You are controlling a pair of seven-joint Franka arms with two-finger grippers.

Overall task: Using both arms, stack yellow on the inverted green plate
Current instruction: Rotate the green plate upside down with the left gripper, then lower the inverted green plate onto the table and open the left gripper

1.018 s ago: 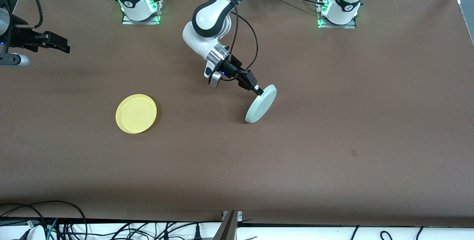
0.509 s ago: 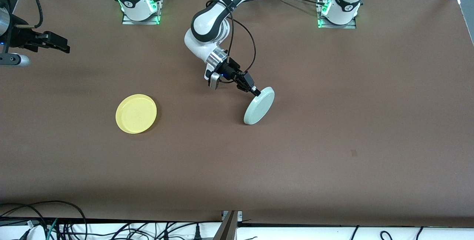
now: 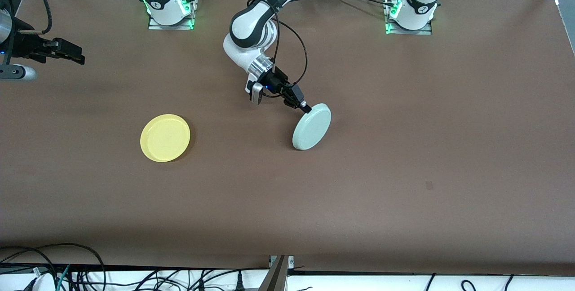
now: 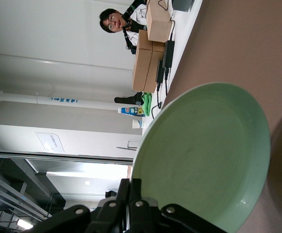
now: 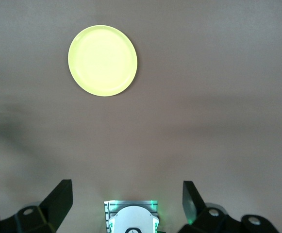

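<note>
Now left claw [image 3: 307,109] pinching tilted green plate [image 3: 311,126] rim, lower edge on table [image 3: 404,156]

Two plates — one yellow [image 3: 165,138], one green plate [image 3: 311,127] — two arms.

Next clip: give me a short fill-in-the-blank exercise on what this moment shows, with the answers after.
1. The left hand pinches the rim of the ____ plate.
2. That plate is tilted, with its lower edge on the ____.
3. The yellow plate lies flat toward the ____ arm's end of the table.
4. The right hand waits with its fingers ____.

Answers: green; table; right; open
</note>
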